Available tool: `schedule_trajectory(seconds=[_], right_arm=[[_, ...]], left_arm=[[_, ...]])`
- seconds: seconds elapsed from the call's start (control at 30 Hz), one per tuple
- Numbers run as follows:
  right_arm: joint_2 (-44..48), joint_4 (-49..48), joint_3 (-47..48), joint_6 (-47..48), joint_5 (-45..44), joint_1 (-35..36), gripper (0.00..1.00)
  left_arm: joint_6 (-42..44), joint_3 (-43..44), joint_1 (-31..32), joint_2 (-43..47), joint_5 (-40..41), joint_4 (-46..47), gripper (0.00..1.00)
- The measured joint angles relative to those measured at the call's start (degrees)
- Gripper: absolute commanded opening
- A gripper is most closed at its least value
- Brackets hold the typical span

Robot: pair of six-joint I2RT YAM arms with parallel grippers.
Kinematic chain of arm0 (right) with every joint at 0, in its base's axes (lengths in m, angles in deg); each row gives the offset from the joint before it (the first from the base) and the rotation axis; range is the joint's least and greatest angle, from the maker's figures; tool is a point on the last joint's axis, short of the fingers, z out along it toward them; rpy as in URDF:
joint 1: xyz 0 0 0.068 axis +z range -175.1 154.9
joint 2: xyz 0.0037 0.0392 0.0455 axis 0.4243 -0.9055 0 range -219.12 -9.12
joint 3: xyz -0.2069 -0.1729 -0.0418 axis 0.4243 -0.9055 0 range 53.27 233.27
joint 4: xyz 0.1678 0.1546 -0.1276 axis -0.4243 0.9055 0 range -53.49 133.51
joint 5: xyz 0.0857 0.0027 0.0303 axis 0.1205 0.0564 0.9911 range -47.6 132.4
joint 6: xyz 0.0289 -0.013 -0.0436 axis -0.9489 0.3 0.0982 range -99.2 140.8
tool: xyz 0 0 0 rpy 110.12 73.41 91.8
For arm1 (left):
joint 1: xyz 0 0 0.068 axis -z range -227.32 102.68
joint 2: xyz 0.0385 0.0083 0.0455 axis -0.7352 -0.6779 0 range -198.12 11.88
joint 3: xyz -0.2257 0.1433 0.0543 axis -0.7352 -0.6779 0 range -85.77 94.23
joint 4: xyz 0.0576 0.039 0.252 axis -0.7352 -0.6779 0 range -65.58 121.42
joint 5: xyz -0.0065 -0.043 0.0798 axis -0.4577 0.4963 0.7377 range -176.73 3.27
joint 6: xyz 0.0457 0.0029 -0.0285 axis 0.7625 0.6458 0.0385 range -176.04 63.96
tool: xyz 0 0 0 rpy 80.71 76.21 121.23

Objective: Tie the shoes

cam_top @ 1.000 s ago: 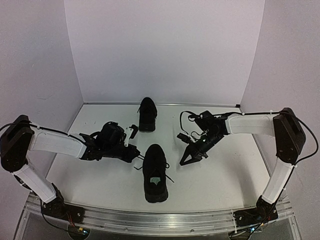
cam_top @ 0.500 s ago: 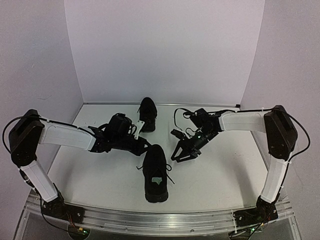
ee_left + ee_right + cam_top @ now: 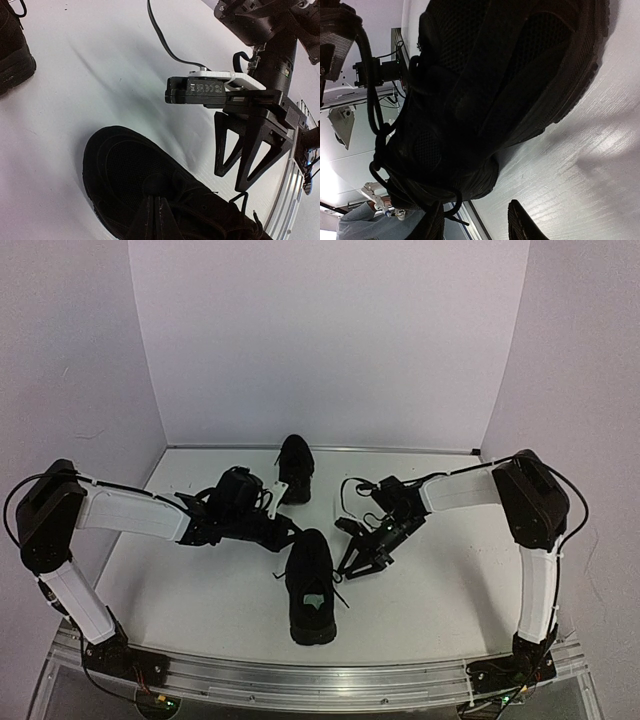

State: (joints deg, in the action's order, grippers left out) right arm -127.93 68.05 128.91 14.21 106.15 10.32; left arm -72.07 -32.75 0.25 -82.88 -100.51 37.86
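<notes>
Flanking the near sneaker [image 3: 311, 580] at the middle of the table [image 3: 450, 590], with the far sneaker [image 3: 294, 468] set well behind it, the right gripper [image 3: 354, 566] is seen part open and the left gripper [image 3: 284, 537] pinched shut over the laces [image 3: 375, 150], so a thin lace could be missed or the light shoe dragged sideways.

Our left arm [image 3: 130, 515] lies low across the table toward the middle, and our left gripper [image 3: 286, 536] has its fingers [image 3: 155, 220] pressed together into a single wedge. Our right arm [image 3: 465, 488] comes in from the opposite side and slopes downward. Our right gripper [image 3: 357, 565] points down close to the left one, its two fingers [image 3: 218, 150] clearly apart.
</notes>
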Motion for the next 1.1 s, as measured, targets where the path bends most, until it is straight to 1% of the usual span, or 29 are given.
schedule_trajectory(seconds=[0.17,0.3,0.47,0.6,0.63,0.67,0.77,0.83,1.1], right_arm=[[-0.37,-0.55,0.02,0.17,1.99,0.71,0.41],[-0.37,-0.72,0.04,0.51,3.22,2.58,0.39],[-0.43,-0.7,0.51,0.72,4.48,4.1,0.34],[-1.08,-0.76,0.92,0.79,5.44,4.13,0.32],[-1.26,-0.75,0.92,0.79,5.8,4.12,0.3],[-1.39,-0.74,0.92,0.78,6.12,4.11,0.25],[-1.5,-0.72,0.99,0.67,6.86,4.13,0.06],[-1.5,-0.73,1.02,0.84,7.02,4.15,0.0],[-1.44,-0.55,1.05,0.52,5.97,4.14,0.0]], left_arm=[[0.07,0.0,0.0,0.0,-0.04,0.0,0.0],[0.18,0.0,0.0,-0.01,-0.15,0.0,0.0],[0.53,0.0,0.0,-0.02,-0.31,0.0,0.0],[1.03,0.0,0.0,-0.02,-0.63,0.0,0.0],[1.05,0.0,0.0,-0.02,-0.63,0.0,0.0],[1.07,0.0,0.0,-0.02,-0.63,0.0,0.0],[1.07,0.0,0.0,-0.02,-0.63,0.0,0.0],[1.07,0.0,0.0,-0.04,-0.63,-0.02,0.0],[1.17,0.0,0.0,-0.08,-0.63,-0.17,0.0]])
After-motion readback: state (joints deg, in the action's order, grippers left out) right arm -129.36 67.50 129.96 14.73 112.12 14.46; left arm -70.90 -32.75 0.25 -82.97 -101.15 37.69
